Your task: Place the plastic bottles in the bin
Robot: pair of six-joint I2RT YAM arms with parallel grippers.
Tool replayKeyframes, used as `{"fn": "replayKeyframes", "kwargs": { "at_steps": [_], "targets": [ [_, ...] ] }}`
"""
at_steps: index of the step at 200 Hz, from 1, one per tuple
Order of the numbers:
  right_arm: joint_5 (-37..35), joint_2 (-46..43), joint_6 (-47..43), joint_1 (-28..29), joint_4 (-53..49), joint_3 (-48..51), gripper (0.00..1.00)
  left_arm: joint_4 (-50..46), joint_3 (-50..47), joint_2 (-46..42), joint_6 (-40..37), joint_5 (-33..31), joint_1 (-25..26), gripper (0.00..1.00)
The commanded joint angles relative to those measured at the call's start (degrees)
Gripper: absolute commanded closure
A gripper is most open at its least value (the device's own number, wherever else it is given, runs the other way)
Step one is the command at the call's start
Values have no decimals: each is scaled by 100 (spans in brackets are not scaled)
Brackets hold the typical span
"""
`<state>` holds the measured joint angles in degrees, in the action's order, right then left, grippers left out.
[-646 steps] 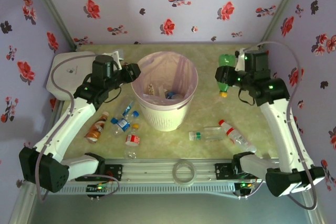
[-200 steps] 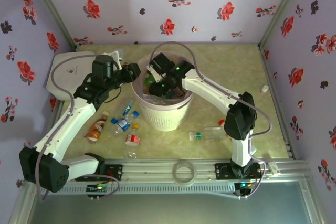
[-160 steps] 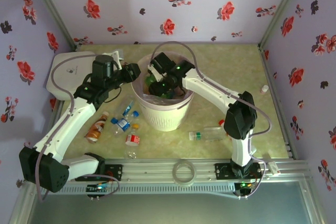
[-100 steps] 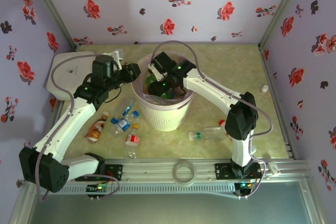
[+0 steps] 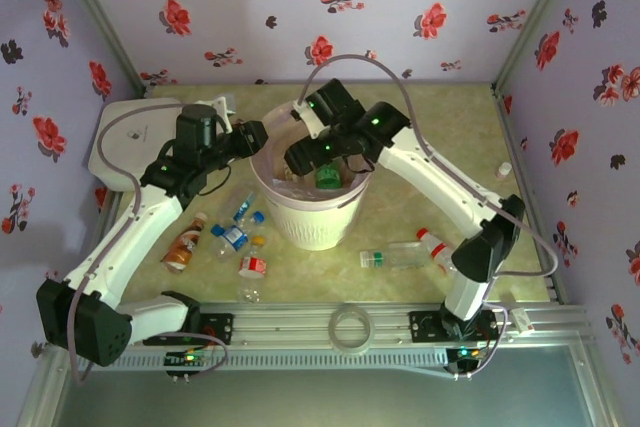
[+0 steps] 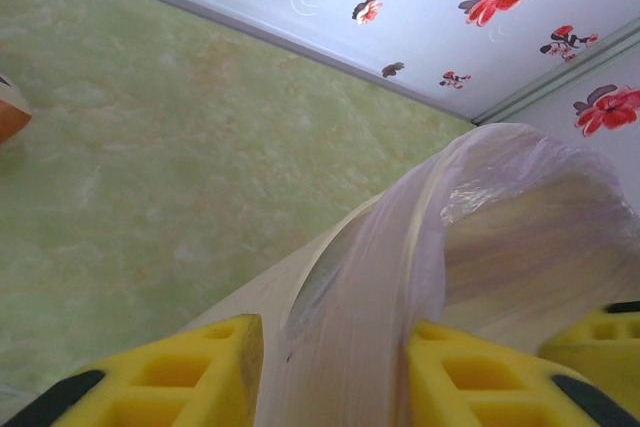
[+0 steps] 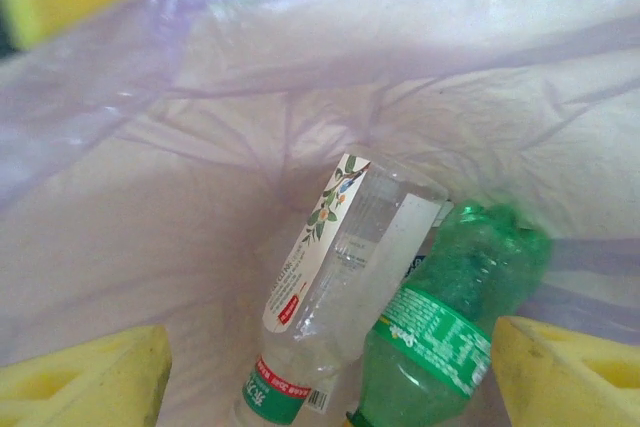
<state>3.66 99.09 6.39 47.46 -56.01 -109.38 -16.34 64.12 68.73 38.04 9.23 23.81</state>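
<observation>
Plastic bottles (image 5: 232, 239): a cluster left of the bin (image 5: 305, 232) and two right of it, all yet to go in. Inside the bin: green bottle (image 7: 440, 332), apparently neck-down, long axis steep, leaning on a clear bottle (image 7: 335, 307). Left gripper (image 6: 335, 367) is partly open and empty beside the bin's rim. Right gripper (image 7: 330, 377) is spread wide and empty above the bin.

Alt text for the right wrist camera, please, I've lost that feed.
A green plastic bottle and a clear plastic bottle with a white label lie side by side inside the pale pink bag-lined bin. The right gripper hangs open above them, yellow pads at the lower corners.
</observation>
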Motion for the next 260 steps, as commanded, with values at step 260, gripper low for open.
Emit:
{"fn": "replayKeyframes", "kwargs": {
  "at_steps": [260],
  "targets": [
    [337,-5735,7504,-716,1171,7857,13,-204,136,216,-243,-71,-35,61]
  ]
}}
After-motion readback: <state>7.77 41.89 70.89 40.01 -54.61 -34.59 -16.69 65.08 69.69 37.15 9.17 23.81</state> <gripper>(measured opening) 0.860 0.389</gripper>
